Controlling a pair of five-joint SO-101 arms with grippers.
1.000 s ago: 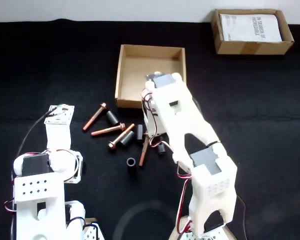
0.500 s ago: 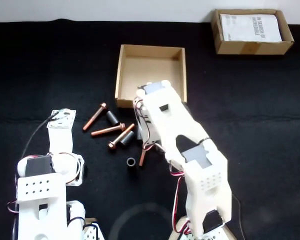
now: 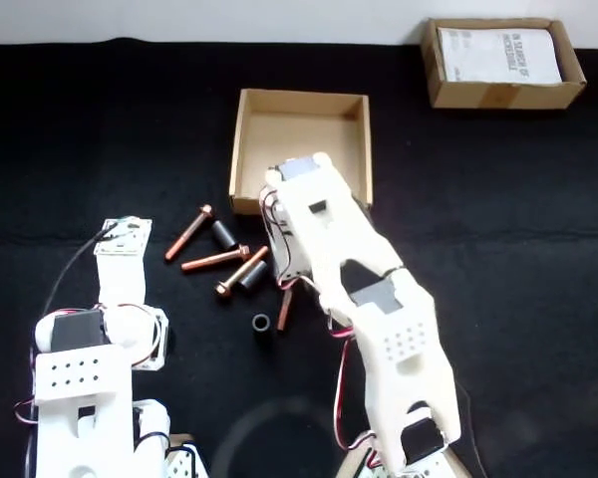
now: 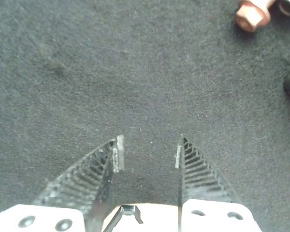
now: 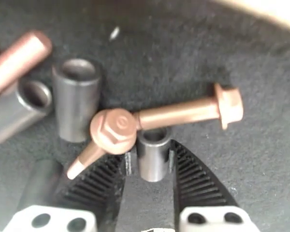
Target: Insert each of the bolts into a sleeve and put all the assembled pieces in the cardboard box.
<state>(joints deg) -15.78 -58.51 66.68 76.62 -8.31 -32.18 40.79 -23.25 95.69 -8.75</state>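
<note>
In the right wrist view my right gripper (image 5: 151, 159) has its jaws on either side of a short grey sleeve (image 5: 153, 145) on the black mat. Two copper bolts touch it: one (image 5: 113, 131) with its hex head against the sleeve's end, another (image 5: 183, 112) lying across just beyond. Two more sleeves (image 5: 76, 96) (image 5: 17, 110) lie beside them. In the high view the right arm (image 3: 329, 229) covers that pile, in front of the cardboard box (image 3: 244, 149). My left gripper (image 4: 147, 152) is open over bare mat, left of the bolts (image 3: 188, 232) (image 3: 214, 260).
A sleeve (image 3: 262, 324) stands alone on the near side of the pile, beside a bolt (image 3: 284, 307). Another bolt (image 3: 241, 270) lies with a sleeve (image 3: 254, 276), and one sleeve (image 3: 222, 233) lies farther back. A second box (image 3: 500, 95) holding a paper sits at the back right.
The right arm has swung left and drawn in toward the pile, now hiding the sleeves it left bare before. The left arm shifted slightly and then stayed.
</note>
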